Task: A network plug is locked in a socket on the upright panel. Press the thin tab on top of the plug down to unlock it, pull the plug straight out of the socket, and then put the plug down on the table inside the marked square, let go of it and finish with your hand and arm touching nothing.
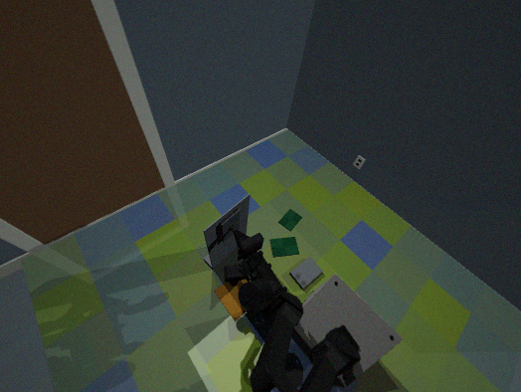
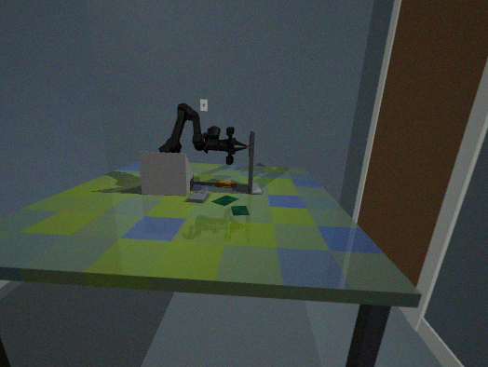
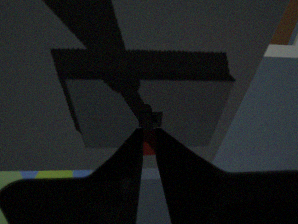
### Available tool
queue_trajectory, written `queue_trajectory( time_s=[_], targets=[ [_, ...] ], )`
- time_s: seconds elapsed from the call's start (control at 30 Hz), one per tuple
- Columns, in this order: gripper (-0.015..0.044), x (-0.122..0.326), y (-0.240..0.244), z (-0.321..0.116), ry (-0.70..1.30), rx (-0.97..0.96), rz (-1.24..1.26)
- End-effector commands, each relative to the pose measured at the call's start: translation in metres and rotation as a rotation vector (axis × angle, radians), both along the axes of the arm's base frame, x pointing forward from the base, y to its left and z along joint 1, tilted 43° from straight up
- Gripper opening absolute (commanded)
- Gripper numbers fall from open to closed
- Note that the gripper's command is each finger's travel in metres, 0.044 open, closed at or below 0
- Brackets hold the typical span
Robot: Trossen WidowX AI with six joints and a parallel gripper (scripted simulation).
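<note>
The upright grey panel stands on the table, with a recessed area facing the arm. The red plug is at the lower middle of this recess, at the panel's face. My gripper is level, points at the panel and is shut on the plug, with red showing between the fingertips. The fingers and shadow hide much of the plug, so the tab's position and how deep the plug sits cannot be told. An orange patch lies on the table near the panel; whether it is the marked square is unclear.
Two green patches lie beside the panel. A small grey box and a large pale block stand beside the arm.
</note>
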State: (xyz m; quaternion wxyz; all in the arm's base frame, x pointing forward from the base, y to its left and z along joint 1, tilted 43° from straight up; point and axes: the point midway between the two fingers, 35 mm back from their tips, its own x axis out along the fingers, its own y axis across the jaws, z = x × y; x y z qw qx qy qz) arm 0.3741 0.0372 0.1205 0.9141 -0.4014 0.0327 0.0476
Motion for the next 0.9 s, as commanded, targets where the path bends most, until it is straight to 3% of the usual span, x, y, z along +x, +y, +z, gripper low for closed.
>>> queue_trajectory(
  time_s=[0.0,0.87],
  targets=[
    [0.0,-0.004,-0.001,-0.001,0.002,0.0,0.001],
    [0.0,-0.02,-0.005,-0.003,0.003,-0.001,0.001]
  ],
)
